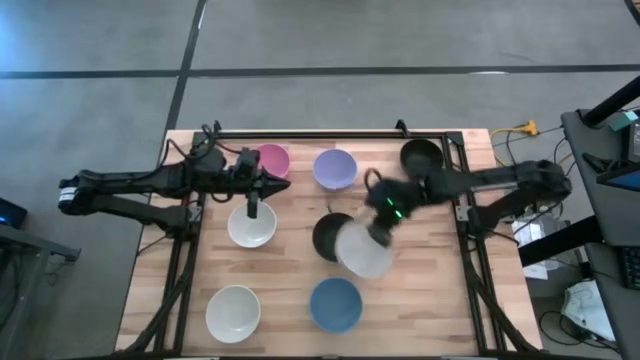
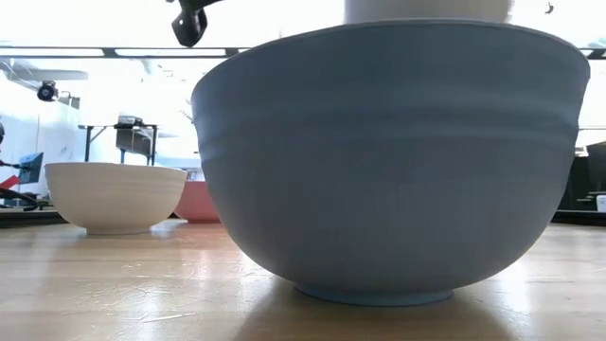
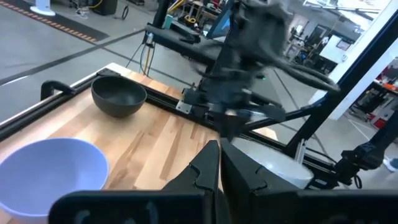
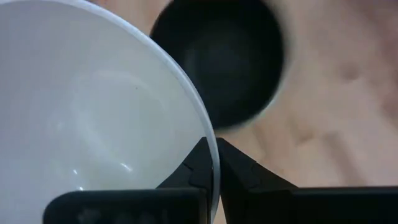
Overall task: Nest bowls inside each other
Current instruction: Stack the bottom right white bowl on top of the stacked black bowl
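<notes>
The wooden desk [image 1: 300, 270] carries the bowls spread across it; the right arm reaches in from the right edge to the middle, and the left arm lies along the far left part.

The right hand [image 1: 375, 232] is pinched on the rim of a white bowl [image 1: 364, 250], its two fingers closed on the wall as the right wrist view shows [image 4: 93, 118]; this bowl is lifted and partly overlaps a black bowl [image 1: 330, 235] at the desk's centre; the same black bowl shows beyond the white rim [image 4: 221, 59].

The blue bowl [image 1: 335, 304] sits on the near edge, just beside the held one; a second white bowl [image 1: 233, 311] stands to its left, a third white bowl [image 1: 251, 224] under the left hand [image 1: 253, 208], whose fingers are pressed together on nothing.

Along the far side stand the pink bowl [image 1: 272, 160], the lavender bowl [image 1: 335, 168] and another black bowl [image 1: 421, 156].
</notes>
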